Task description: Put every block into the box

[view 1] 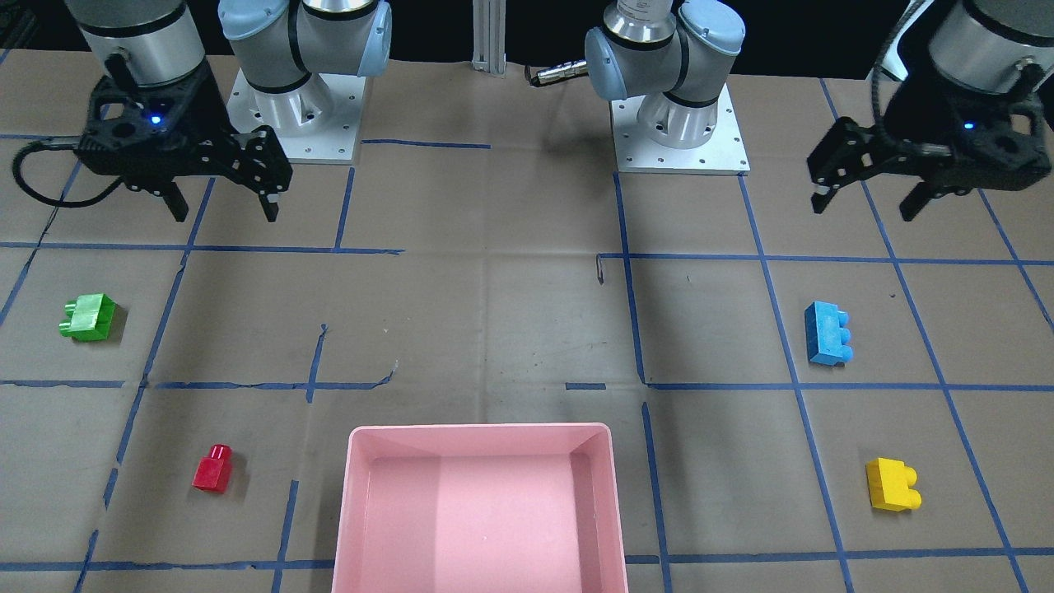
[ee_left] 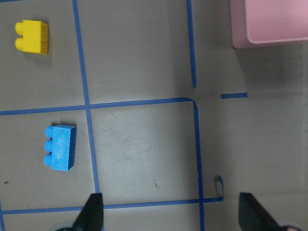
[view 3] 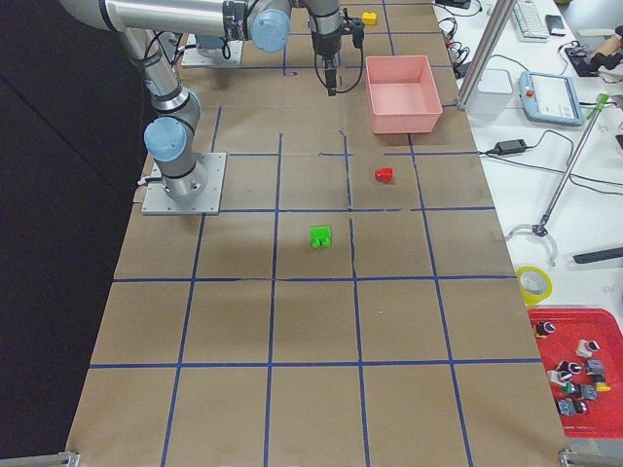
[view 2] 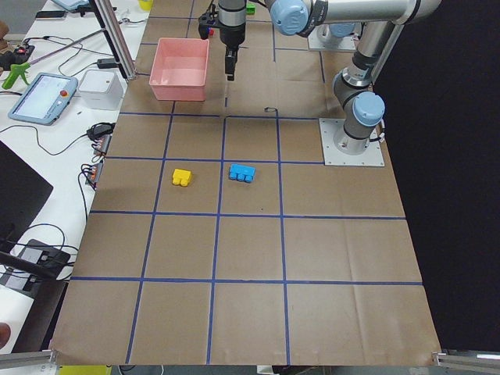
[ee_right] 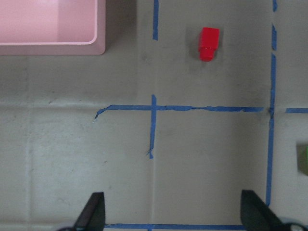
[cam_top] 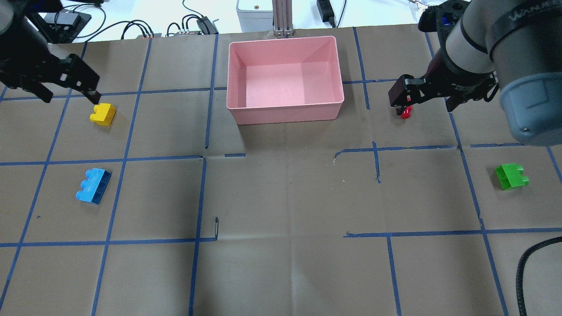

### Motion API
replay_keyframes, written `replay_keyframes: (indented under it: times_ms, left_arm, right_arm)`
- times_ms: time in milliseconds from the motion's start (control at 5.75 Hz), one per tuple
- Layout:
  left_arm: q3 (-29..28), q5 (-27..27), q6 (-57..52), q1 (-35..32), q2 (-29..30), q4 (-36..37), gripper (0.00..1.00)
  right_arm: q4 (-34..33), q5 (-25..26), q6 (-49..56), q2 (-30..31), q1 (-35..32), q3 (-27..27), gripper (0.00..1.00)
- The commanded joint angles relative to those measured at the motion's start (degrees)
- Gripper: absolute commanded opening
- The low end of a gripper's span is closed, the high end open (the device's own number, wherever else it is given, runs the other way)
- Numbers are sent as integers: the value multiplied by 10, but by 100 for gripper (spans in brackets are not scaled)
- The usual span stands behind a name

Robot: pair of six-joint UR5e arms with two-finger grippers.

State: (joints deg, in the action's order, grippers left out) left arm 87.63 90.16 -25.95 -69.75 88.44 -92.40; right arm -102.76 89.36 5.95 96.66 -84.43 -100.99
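From the front, the left gripper [view 1: 865,206] and right gripper [view 1: 224,212] hang wide open, holding nothing. From above, the green block [cam_top: 511,176], red block [cam_top: 406,113], blue block [cam_top: 93,186] and yellow block [cam_top: 103,114] all lie outside the pink box [cam_top: 285,115].

Pink box [view 1: 486,527]; green, red, blue, yellow blocks [view 1: 89,318] [view 1: 213,470] [view 1: 826,333] [view 1: 891,484]; table [view 1: 494,313] seemingly brown.

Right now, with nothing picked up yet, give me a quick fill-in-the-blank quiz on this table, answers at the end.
The pink box holds ____ of the four bricks.
The three-stud brick is coloured ____.
The yellow brick lies on the robot's ____ side of the box.
The left gripper and the right gripper both have their jaws ____.
Missing words: none; blue; left; open.
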Motion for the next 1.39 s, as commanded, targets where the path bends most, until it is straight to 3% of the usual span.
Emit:
replay_keyframes:
  times_ms: [0,348,522,870,1043,1217]
  left_arm:
    - [9,-2,-186,137,9,-2,99]
    - [53,-7,-232,168,16,18,99]
    - [81,-20,-232,168,42,65,99]
    - [92,-20,-227,150,92,100,99]
    - [97,-20,-223,140,120,139,99]
    - [101,-20,-217,137,150,160,99]
  right_arm:
    - [2,-9,110,4,112,4,100]
    - [-9,-4,169,-2,153,-3,100]
    - [-8,-1,172,-2,159,-6,100]
    - [-10,-3,234,-57,208,-10,100]
    - [-37,-2,260,-73,235,-10,100]
    - [-134,3,293,-112,252,-11,100]
